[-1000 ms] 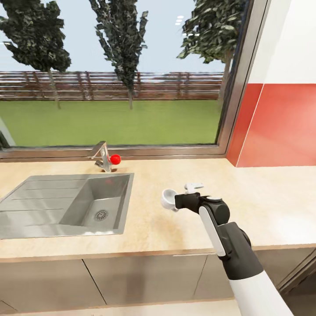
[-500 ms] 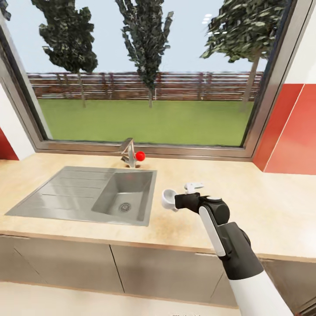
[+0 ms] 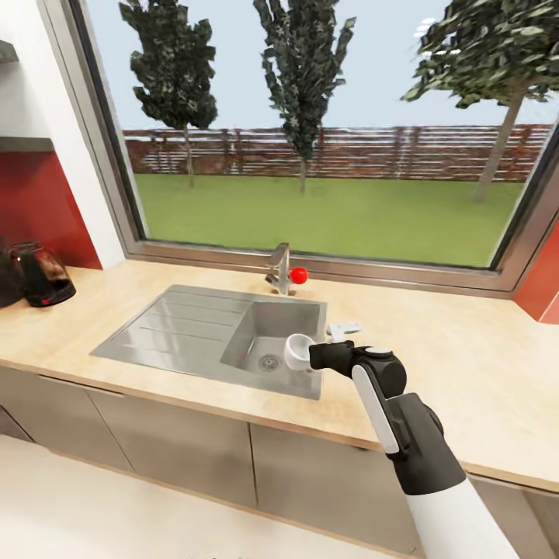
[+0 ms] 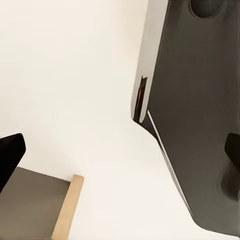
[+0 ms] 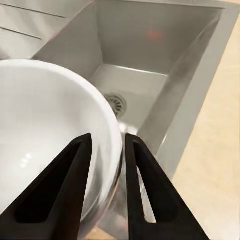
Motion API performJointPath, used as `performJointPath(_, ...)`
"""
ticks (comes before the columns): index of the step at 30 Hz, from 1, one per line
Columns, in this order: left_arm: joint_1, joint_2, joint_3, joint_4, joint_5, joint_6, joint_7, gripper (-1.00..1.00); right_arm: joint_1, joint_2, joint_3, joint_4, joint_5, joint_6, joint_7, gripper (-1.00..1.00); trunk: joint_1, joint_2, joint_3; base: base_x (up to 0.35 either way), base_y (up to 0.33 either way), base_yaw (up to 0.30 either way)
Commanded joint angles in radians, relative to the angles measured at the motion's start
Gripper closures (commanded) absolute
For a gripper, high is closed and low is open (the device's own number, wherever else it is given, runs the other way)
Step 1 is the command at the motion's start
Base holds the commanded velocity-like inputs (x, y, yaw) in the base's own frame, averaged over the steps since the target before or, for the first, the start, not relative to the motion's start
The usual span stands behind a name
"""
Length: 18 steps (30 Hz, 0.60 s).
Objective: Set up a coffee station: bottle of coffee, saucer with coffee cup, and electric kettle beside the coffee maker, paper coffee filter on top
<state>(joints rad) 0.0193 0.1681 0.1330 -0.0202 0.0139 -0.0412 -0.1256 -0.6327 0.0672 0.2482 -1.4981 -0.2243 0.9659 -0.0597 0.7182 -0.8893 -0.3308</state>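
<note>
R gripper [image 3: 310, 355] is clamped on the coffee cup [image 3: 298, 351], fingers pinching the rim: in the R wrist cam one finger [image 5: 52, 192] sits inside the white bowl, the other finger [image 5: 147, 192] outside the wall, cup rim between them. Cup [image 5: 47, 145] is held in the air over the sink [image 3: 198, 330], roughly above the basin's near-right corner; drain [image 5: 116, 104] visible below it. Cup opening tilts toward the cam, not upright.

Head cam: R arm [image 3: 404, 435] reaches fwd from lower right. Faucet [image 3: 281, 270] w/ red knob [image 3: 299, 274] at the back of the sink, under the window [image 3: 326, 132]. Beige countertop [image 3: 435, 373] runs both sides of the sink. Far left on the counter: dark appliance w/ red accents [image 3: 43, 273], an electric kettle; left of it prob the coffee maker, partly cut off by the frame edge, can't confirm.

L gripper: L wrist cam shows two dark fingertips [image 4: 9, 159] at opposite frame edges, well apart, so released, nothing between. Behind them: white surface, dark panel [image 4: 195, 100], grey cabinet w/ wood edge [image 4: 67, 207].
</note>
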Motion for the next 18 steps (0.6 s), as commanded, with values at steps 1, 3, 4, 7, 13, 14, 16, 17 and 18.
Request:
performJointPath(1, 0.001, 0.0, 0.007, -0.001, 0.001, 0.0, -0.005, -1.0, -0.001, 0.0, 0.0, -0.001, -0.009, 0.004, -0.005, 1.0, 0.0, -0.001, -0.001, 0.0, 0.002, 0.279)
performJointPath(3, 0.001, 0.0, 0.006, -0.002, 0.001, 0.0, -0.005, -1.0, -0.001, 0.0, 0.0, -0.001, -0.009, 0.004, -0.005, 1.0, 0.0, -0.001, -0.001, 0.0, 0.001, 0.279)
performJointPath(4, 0.001, 0.0, 0.007, -0.002, 0.001, 0.0, -0.005, -1.0, -0.001, 0.0, 0.0, -0.001, -0.009, 0.004, -0.005, 1.0, 0.0, -0.001, -0.001, 0.0, 0.0, 0.279)
performJointPath(7, 0.001, 0.0, 0.007, -0.002, 0.001, 0.0, -0.005, -1.0, -0.001, 0.0, 0.0, -0.001, -0.009, 0.004, -0.005, 1.0, 0.0, -0.001, -0.001, 0.0, 0.0, 0.279)
performJointPath(13, 0.001, 0.0, 0.007, -0.003, 0.001, 0.0, -0.005, -1.0, -0.001, 0.0, 0.0, -0.001, -0.009, 0.004, -0.005, 1.0, 0.0, -0.001, -0.001, -0.149, 0.1, 0.279)
performJointPath(14, 0.001, 0.0, 0.007, -0.002, 0.001, 0.0, -0.005, -1.0, -0.001, 0.0, 0.0, -0.001, -0.009, 0.004, -0.005, 1.0, 0.0, -0.001, -0.001, -0.244, 0.216, 0.279)
performJointPath(16, 0.001, -0.001, 0.007, -0.003, 0.001, 0.0, -0.005, -1.0, -0.001, 0.0, 0.0, -0.001, -0.009, 0.004, -0.005, 1.0, 0.0, -0.001, -0.001, -0.125, 0.267, 0.279)
performJointPath(17, 0.001, -0.001, 0.007, -0.003, 0.001, 0.0, -0.005, -1.0, -0.001, 0.0, 0.0, -0.001, -0.009, 0.004, -0.005, 1.0, 0.0, -0.001, -0.001, -0.025, 0.295, 0.279)
performJointPath(18, 0.001, -0.001, 0.007, -0.003, 0.001, -0.001, -0.005, -1.0, -0.001, 0.0, 0.0, -0.001, -0.009, 0.004, -0.005, 1.0, 0.0, -0.001, -0.001, -0.016, 0.298, 0.279)
